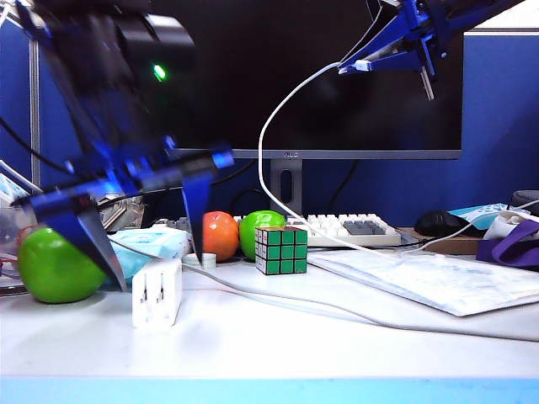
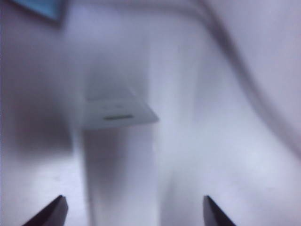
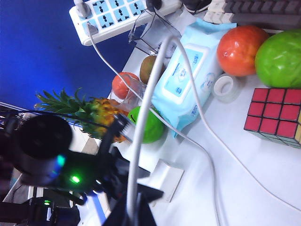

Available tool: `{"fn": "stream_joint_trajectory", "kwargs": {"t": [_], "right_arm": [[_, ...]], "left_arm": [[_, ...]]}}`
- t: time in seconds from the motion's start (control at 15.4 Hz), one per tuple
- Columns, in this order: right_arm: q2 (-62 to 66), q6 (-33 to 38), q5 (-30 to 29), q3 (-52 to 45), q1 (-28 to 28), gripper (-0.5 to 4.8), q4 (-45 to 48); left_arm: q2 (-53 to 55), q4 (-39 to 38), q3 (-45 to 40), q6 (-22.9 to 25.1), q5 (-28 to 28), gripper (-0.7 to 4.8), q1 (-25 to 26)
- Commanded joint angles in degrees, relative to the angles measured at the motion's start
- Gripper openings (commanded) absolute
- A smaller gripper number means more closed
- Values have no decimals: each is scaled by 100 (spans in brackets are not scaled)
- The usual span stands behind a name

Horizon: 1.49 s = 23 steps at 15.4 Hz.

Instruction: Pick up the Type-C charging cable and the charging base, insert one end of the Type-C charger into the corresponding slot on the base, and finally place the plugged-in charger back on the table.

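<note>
Left gripper (image 2: 134, 212) jaws apart above blurred charging base (image 2: 117, 113), table (image 2: 225, 155).

Rubik's cube (image 1: 281, 250), orange (image 1: 220, 235), green apple (image 1: 53, 265), keyboard (image 1: 349, 228), black mouse (image 1: 440, 222), pineapple (image 3: 89, 109)

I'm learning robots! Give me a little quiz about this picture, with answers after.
1. True or false: the left pincer is open around the charging base.
2. What does the raised right pincer hold? A) Type-C charging cable B) Rubik's cube C) orange
3. Fill in: the charging base stands on the ____.

Key: 1 true, its fingers straddle it without gripping. 2 A. 3 table.
</note>
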Motion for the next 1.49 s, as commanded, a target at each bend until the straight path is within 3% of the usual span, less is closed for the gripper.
{"fn": "stream_joint_trajectory", "kwargs": {"t": [0.06,0.65,0.91,1.23,1.49], "right_arm": [[-48,-39,-50,17,22,-6,70],[-48,-39,-50,15,24,-6,57],[-48,-39,-50,13,24,-6,35],[-48,-42,-48,11,24,-6,37],[-48,-42,-50,9,22,-6,37]], "left_arm": [[214,-46,17,42,-46,377,-55],[341,243,48,42,-492,377,-50],[785,-42,455,155,-505,376,-57],[868,-658,874,393,-942,371,-63],[955,-603,872,409,-940,367,-63]]}}
